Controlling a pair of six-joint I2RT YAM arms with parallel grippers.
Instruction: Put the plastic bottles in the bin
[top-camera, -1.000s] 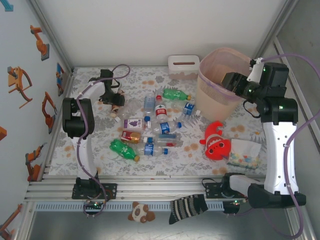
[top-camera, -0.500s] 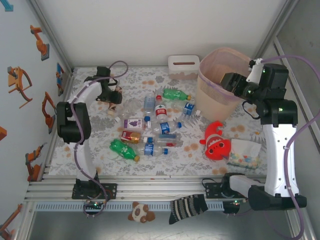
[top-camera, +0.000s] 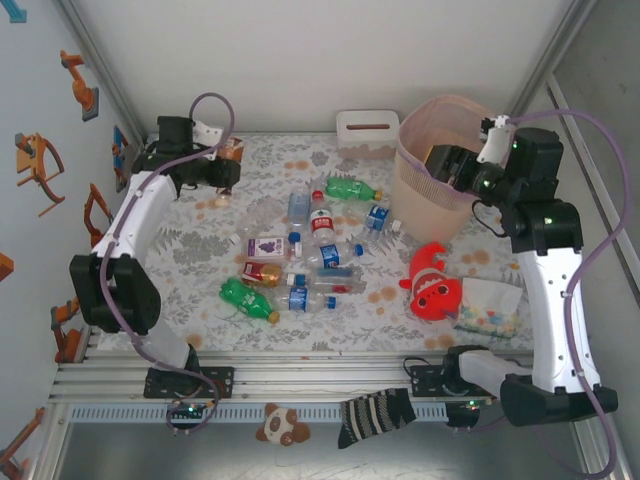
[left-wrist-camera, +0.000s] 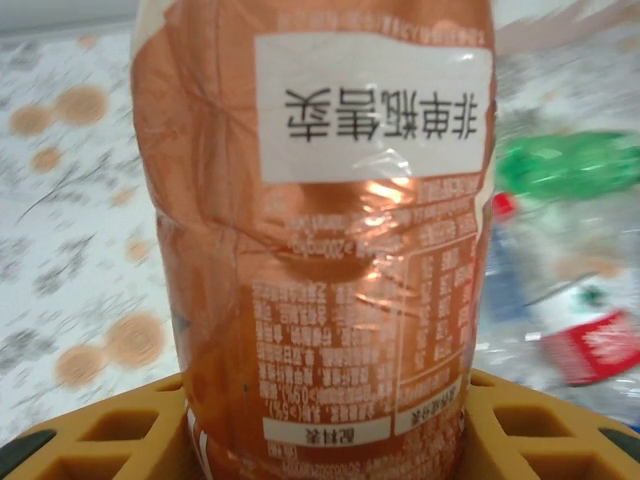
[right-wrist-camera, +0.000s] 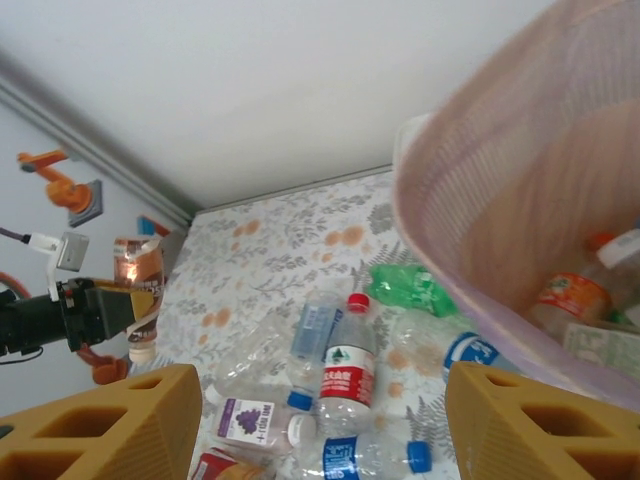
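Left wrist, brown bottle (left-wrist-camera: 320, 250) clamped in left fingers (left-wrist-camera: 90, 440), long axis upright, print inverted, perhaps cap-down, right fingers (right-wrist-camera: 100, 420) apart.

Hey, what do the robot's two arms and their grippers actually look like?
The left arm and right arm match: rounded white shells between black joint housings, with a lilac cable running along each. The left gripper and right gripper have mustard-yellow fingers moulded with hollow box-like cells.

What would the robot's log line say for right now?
left gripper: shut on brown bottle | right gripper: open, empty, at bin | table: many bottles left
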